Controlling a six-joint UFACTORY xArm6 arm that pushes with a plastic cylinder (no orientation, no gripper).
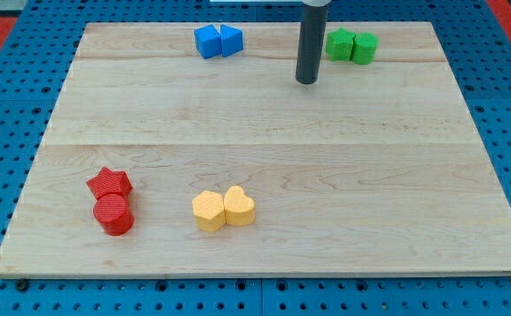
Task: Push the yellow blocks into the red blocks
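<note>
On the pale wood-grain counter (264, 132), the yellow hexagon block (207, 211) touches the yellow heart block (239, 206); left, well apart, sit the red star block (109, 183) and red cylinder block (113, 214). My tip (306, 81), a plain gripperless rod, stands far off near the green blocks (352, 46) and blue blocks (218, 40).

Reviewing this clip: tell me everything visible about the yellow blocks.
The yellow blocks are two small pieces that look like matte plastic, lying flat on the wooden board near the view's bottom, left of centre. The left one looks hexagonal, the right one heart-shaped; they touch side by side. The red blocks sit apart to their left. My tip is far off near the view's top and touches neither yellow block.
</note>
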